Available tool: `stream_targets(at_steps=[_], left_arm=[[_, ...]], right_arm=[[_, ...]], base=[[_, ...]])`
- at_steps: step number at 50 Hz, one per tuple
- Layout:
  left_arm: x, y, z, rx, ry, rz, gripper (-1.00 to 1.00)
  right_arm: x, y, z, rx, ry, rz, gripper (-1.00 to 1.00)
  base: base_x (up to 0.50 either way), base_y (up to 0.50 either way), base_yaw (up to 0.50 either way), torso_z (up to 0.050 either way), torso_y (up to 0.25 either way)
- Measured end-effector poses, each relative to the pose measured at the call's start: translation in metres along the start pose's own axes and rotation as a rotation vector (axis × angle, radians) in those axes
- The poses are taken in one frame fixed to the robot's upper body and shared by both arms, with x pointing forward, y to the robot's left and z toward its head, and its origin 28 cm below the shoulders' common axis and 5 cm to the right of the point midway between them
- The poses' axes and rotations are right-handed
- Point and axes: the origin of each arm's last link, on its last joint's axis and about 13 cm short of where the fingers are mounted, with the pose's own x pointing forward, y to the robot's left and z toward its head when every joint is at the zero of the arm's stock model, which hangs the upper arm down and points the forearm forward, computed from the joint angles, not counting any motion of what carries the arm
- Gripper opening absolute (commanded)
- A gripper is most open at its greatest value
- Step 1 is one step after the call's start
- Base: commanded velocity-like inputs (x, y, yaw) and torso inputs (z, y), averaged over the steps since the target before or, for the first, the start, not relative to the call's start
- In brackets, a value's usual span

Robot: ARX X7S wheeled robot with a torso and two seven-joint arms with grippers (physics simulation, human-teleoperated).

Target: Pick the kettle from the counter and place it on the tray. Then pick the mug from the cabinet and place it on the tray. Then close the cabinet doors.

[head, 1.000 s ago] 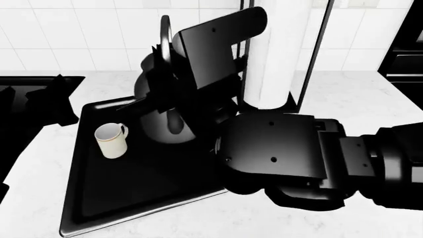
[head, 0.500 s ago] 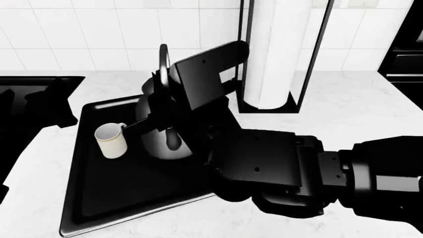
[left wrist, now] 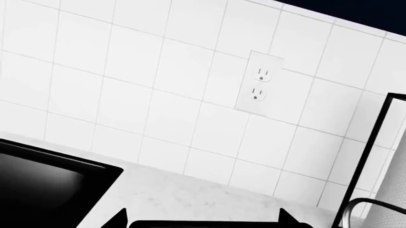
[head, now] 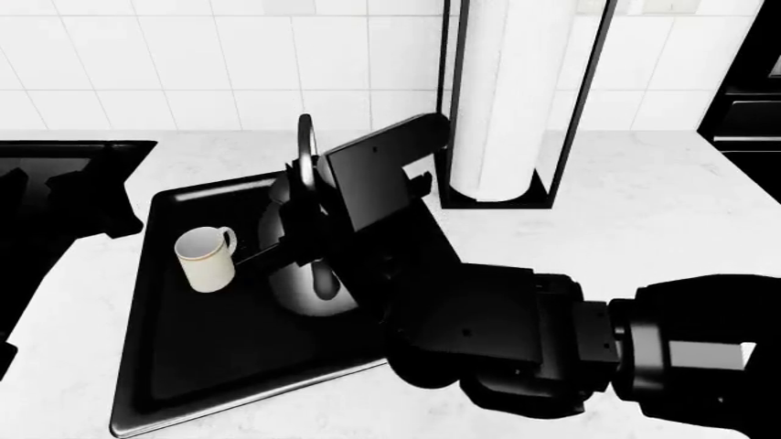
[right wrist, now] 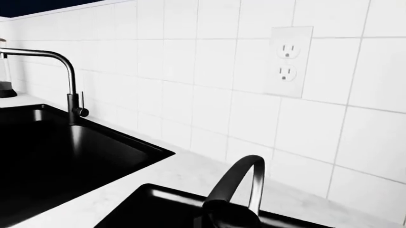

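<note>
1. Mug [head: 205,259] sits on the tray [head: 171,366] already.
2. Kettle [head: 311,274] over the tray too, right tool [head: 320,197] gripping its handle.
3. Left tool's state: open and empty. Cabinet doors aren't visible.

The right arm [head: 586,352], built of bulky glossy black segments, enters the head view from the lower right and reaches forward and to the left. Its broad rounded forearm housing leads into a flat black rectangular wrist block, which tilts upward and away from the head camera. The right hand [head: 305,197] lies beyond that block; its fingers are largely hidden behind the wrist block, so their spacing cannot be determined. The left arm appears in the head view only as a dark silhouette at the far left edge. The left hand [left wrist: 203,223] shows as two black pointed fingertips [left wrist: 117,219], spread apart.
</note>
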Motion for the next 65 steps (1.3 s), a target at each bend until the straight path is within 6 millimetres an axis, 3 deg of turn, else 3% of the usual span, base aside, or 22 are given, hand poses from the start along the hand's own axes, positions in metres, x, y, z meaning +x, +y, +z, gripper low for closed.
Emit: stream_targets(at_steps=[18, 19, 44, 65], left_arm=[[-0.001, 0.000, -0.001, -0.001, 0.002, 0.002, 1.00], [-0.001, 0.000, -0.002, -0.001, 0.002, 0.002, 1.00], [0.000, 0.001, 0.001, -0.004, -0.004, 0.003, 1.00], [-0.001, 0.002, 0.002, -0.007, -0.007, 0.007, 1.00]], right_arm=[[0.000, 0.000, -0.006, -0.007, -0.030, 0.009, -1.00], [0.000, 0.001, -0.006, -0.009, -0.030, 0.009, 1.00], [-0.002, 0.004, -0.009, -0.023, 0.010, 0.038, 1.00], [-0.002, 0.006, -0.003, -0.082, 0.046, -0.043, 1.00]], base=[[0.00, 0.00, 0.00, 0.000, 0.000], [0.00, 0.00, 0.00, 0.000, 0.000], [0.00, 0.00, 0.00, 0.000, 0.000], [0.00, 0.00, 0.00, 0.000, 0.000]])
